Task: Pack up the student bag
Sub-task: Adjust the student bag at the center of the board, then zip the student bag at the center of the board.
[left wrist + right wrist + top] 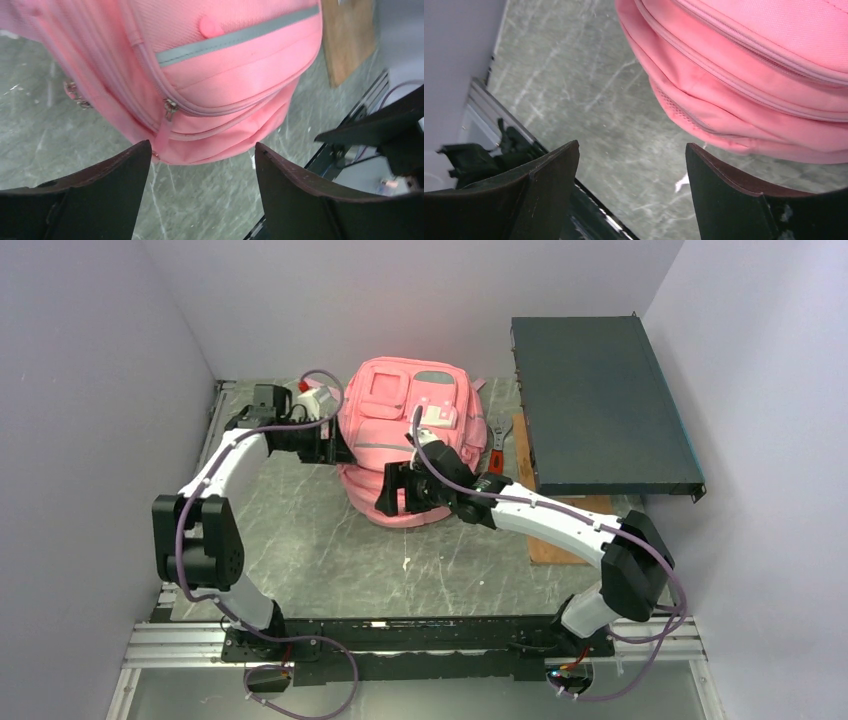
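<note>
Your student bag (pixel 410 430) lies on the table (pixel 300 530) toward twelve o'clock, visible zips closed, so packing looks about finished. The left gripper (pixel 202 150) at its nine and the right gripper (pixel 631 150) at its six gape wide, empty.

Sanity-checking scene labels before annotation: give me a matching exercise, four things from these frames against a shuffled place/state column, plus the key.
Things:
1. student bag
2. left gripper
3. right gripper
4. dark flat box

Places/states:
A. open, at the bag's near end
B. long and dark, at the right rear of the table
C. pink, lying mid-table
D. open, at the bag's left side

Pairs: 1-C; 2-D; 3-A; 4-B
</note>
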### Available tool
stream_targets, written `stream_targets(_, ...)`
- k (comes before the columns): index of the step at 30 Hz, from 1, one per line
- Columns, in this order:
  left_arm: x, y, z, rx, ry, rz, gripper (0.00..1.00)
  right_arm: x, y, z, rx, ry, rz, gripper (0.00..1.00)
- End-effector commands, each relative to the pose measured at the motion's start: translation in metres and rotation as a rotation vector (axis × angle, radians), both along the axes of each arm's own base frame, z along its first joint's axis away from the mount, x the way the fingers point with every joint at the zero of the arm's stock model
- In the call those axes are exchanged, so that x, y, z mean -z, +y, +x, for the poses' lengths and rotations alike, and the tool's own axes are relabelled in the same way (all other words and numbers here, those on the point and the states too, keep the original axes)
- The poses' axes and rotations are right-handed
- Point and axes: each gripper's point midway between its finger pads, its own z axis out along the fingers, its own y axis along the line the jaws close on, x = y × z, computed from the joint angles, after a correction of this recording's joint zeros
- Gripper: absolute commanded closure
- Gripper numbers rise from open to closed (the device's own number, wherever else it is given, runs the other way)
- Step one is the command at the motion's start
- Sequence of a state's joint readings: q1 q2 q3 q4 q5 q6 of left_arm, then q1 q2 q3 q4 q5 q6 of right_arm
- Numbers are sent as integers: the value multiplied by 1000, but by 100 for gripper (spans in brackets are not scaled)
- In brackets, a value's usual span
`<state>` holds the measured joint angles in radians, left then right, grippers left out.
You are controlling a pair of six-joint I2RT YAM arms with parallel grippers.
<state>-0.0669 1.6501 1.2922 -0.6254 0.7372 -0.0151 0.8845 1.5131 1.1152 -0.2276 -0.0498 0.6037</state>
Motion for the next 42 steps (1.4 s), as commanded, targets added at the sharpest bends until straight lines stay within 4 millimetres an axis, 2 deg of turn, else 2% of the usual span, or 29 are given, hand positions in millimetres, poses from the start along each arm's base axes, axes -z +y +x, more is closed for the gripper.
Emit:
stream_targets(1,-45,19,28,-183,-76,-86,23,-22,13,21,189,47,99,20)
stream_targets(2,-46,32,38,-232,-70,-61,23,-20,18,24,224,67,112,20)
stream_targets(4,-45,41,55,-277,-67,-22,22,-19,25,31,311,99,138,21)
stream_targets(8,-19,39,80,-287,-1,-39,20,-18,41,45,447,103,157,21)
stream_targets(11,4,27,81,-243,71,-93,20,-17,51,56,508,91,153,22)
stream_targets(14,21,25,84,-233,101,-100,23,-15,61,69,550,71,138,23)
stream_targets(17,35,20,81,-235,176,-132,39,-15,73,80,566,31,134,26)
stream_targets(22,26,7,75,-194,185,-241,74,-2,83,99,599,-28,89,41)
stream_targets(23,24,5,72,-186,186,-262,85,-2,85,102,596,-39,81,45)
stream_targets(26,17,2,66,-163,188,-296,96,1,91,106,576,-66,69,54)
stream_targets(29,12,3,62,-160,178,-307,99,7,96,109,560,-84,46,60)
stream_targets(42,10,-1,60,-145,203,-360,100,27,105,135,581,-187,-45,62)
